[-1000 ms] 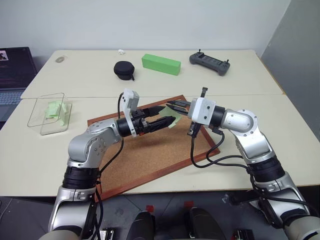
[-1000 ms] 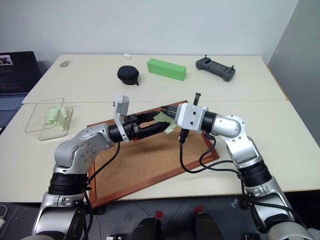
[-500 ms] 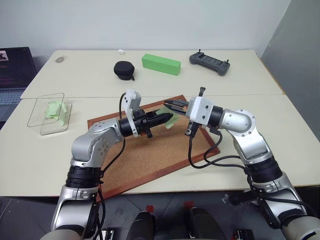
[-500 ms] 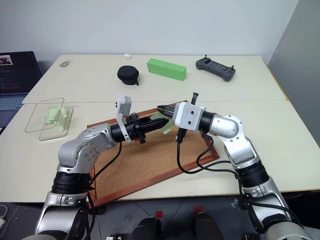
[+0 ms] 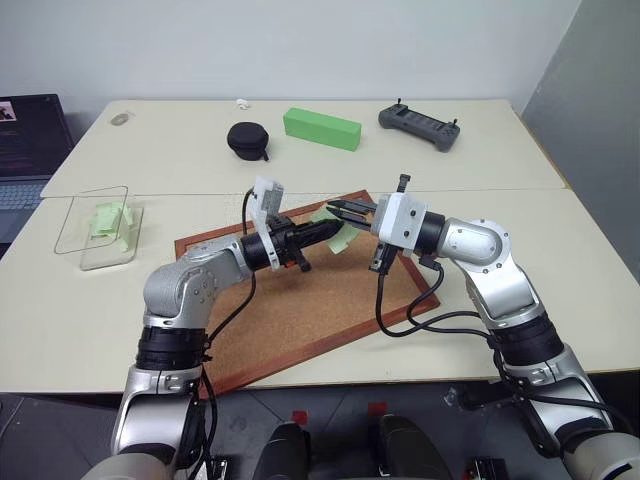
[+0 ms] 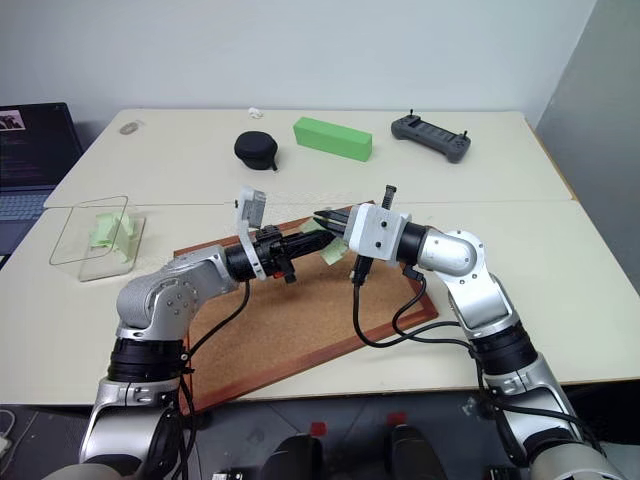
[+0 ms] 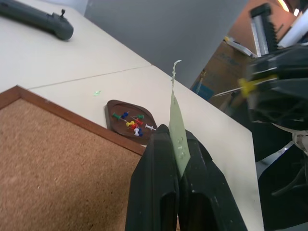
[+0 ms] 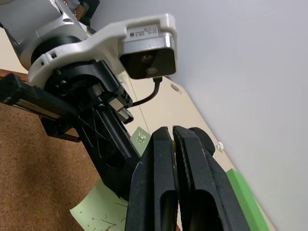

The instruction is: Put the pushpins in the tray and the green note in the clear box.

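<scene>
Left fingers (image 7: 175,159) pinched on the green note (image 7: 177,130); right fingers (image 5: 343,210) shut on a yellow pushpin.

The note stands on edge between the left fingertips, above the cork board (image 5: 300,310). The clear box (image 5: 97,228) lies well off to the robot's left on the surface (image 5: 560,250), nearer the left arm. Pushpins (image 7: 131,122) sit in the tray (image 7: 115,107).

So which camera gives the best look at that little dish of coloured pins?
The left wrist view: the tray sits in plain sight past the cork board's corner, with the pushpins lying inside. From the head cameras I can't make it out behind the right arm.
</scene>
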Action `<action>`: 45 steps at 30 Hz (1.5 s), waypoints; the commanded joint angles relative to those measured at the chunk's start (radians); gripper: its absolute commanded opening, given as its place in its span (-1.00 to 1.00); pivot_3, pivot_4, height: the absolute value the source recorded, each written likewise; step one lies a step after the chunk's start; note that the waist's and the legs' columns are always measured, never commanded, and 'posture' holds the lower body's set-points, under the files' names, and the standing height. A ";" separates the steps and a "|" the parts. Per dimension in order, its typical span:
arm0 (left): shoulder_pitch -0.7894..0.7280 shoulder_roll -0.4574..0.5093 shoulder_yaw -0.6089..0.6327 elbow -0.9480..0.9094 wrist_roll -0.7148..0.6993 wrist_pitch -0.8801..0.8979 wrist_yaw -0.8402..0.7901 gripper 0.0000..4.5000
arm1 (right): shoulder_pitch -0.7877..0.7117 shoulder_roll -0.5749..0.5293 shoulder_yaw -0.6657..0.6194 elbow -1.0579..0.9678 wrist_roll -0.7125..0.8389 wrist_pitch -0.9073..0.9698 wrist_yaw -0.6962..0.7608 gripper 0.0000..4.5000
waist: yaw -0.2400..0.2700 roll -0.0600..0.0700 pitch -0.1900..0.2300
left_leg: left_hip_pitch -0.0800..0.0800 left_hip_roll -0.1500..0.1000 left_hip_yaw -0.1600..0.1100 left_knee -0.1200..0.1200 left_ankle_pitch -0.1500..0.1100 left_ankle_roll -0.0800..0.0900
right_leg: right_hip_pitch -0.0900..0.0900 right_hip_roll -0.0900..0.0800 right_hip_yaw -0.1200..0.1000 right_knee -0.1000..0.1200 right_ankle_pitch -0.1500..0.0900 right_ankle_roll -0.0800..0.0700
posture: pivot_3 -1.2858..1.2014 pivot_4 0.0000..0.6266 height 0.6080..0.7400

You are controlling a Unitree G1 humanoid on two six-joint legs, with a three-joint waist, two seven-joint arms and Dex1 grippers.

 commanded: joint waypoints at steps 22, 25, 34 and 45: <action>0.013 0.103 -0.308 -0.079 0.392 -0.514 -0.184 -0.99 | 0.157 -0.027 -0.418 -0.008 0.193 0.683 -0.306 -1.00 | 0.000 0.000 0.000 | 0.000 -0.001 0.003 0.000 0.000 0.000 | 0.000 0.001 0.002 0.000 0.000 0.000 | 0.03 -0.52 1.00; 0.006 0.095 -0.327 -0.048 0.430 -0.550 -0.191 -0.99 | 0.114 0.009 -0.431 0.084 0.222 0.712 -0.326 -1.00 | -0.005 0.000 0.000 | 0.001 -0.002 0.004 0.000 0.000 0.001 | 0.000 0.003 0.003 0.000 0.000 0.000 | 0.03 -0.52 1.00; 0.027 0.101 -0.330 -0.020 0.489 -0.601 -0.189 -0.99 | 0.058 0.043 -0.414 0.269 0.230 0.673 -0.336 -1.00 | -0.004 0.001 0.000 | -0.001 -0.001 0.003 -0.001 -0.001 0.002 | -0.001 0.002 0.003 0.000 0.000 0.000 | 0.03 -0.52 1.00; 0.045 0.121 -0.303 -0.064 0.477 -0.560 -0.177 -1.00 | 0.027 0.053 -0.392 0.361 0.216 0.610 -0.334 -0.75 | -0.006 0.001 0.000 | -0.001 -0.001 0.003 -0.001 -0.001 0.002 | -0.001 0.002 0.003 0.000 0.000 0.000 | 0.03 -0.52 1.00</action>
